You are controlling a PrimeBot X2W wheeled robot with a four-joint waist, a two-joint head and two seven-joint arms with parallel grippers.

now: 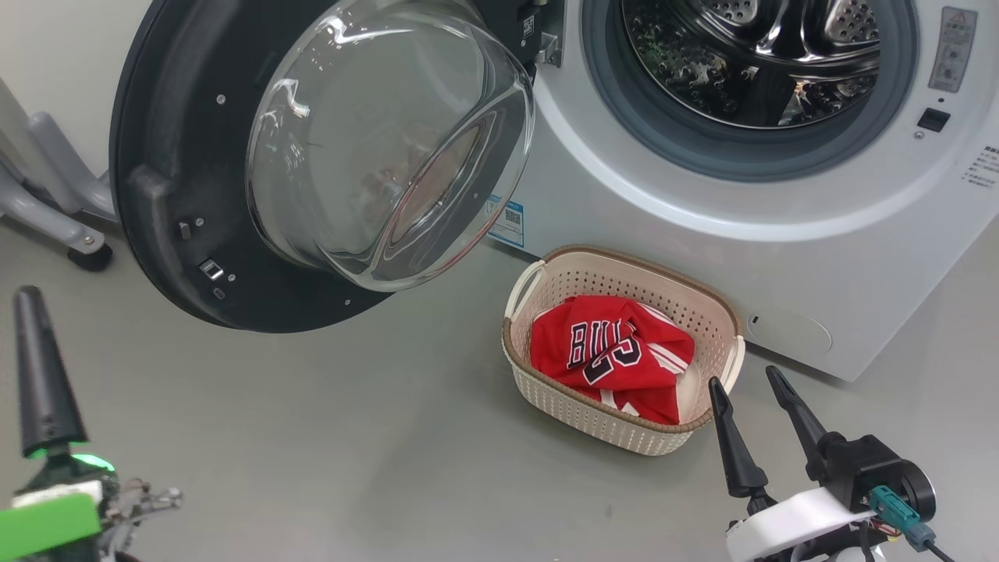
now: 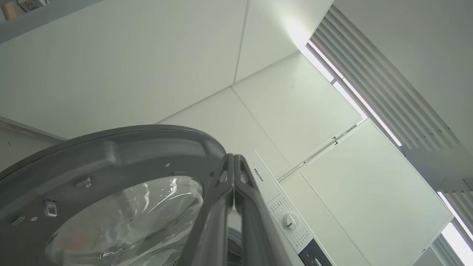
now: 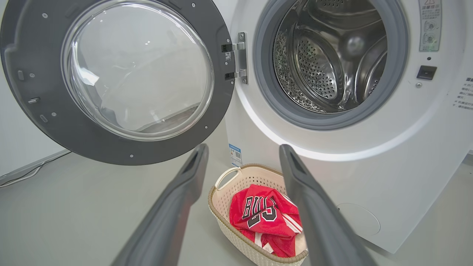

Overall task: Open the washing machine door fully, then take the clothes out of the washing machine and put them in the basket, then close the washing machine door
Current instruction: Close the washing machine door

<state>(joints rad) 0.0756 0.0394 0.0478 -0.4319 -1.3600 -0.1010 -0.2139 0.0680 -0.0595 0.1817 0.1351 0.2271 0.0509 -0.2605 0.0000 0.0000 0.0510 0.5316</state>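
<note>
Holding left gripper [image 1: 31, 304] pinched shut, empty, lower left, the nearer one, below the free edge of the washing machine door [image 1: 172, 234] gaping at upper left; spreading right gripper [image 1: 745, 377], empty, beside the basket [image 1: 593, 425] cradling the clothes [image 1: 609, 351].

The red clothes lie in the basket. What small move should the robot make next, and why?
Probably bring the shut left gripper to the outer edge of the door and start pushing it closed: the drum looks empty, the clothes are in the basket, and the door stands wide open.
</note>
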